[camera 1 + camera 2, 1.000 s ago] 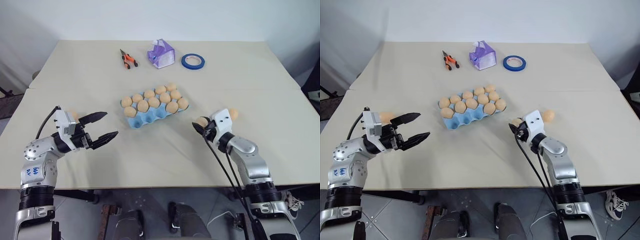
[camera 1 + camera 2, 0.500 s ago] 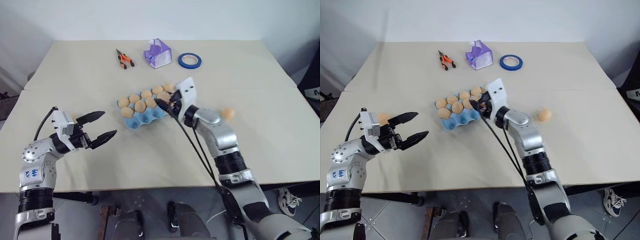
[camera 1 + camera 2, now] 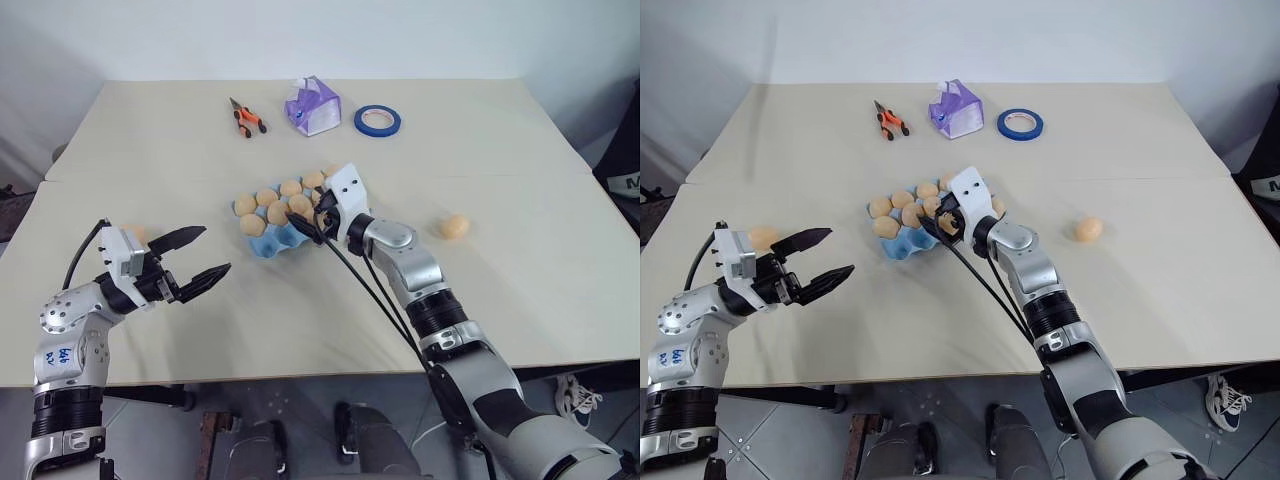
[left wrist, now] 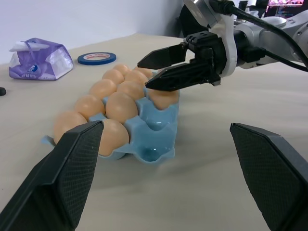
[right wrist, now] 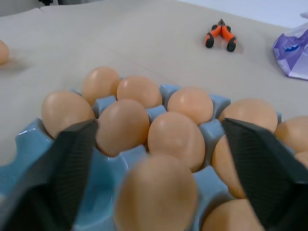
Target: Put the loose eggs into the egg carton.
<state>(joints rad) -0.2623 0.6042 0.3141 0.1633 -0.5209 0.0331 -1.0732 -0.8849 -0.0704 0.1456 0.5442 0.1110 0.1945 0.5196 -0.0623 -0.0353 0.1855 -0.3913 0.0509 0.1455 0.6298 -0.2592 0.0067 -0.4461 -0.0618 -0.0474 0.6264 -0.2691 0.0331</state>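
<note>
right fingers [image 4: 161, 67] spread above an egg [image 4: 162, 97] in the egg carton [image 3: 285, 240]; left fingers [image 3: 200, 257] spread, empty.

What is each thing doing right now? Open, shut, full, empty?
Left tool: open, empty.
Right tool: open, over the egg carton.
Egg carton: lidless, nearly full, two empty cups left.
Loose egg on the right: lying on the table.
Loose egg by the left tool: lying on the table.
Blue tape roll: lying flat.

We see a beige tabletop [image 3: 300, 320] bearing the egg carton [image 3: 285, 237], two loose eggs [image 3: 454, 226], pliers [image 3: 246, 117], a purple box [image 3: 314, 106] and blue tape [image 3: 376, 120].
</note>
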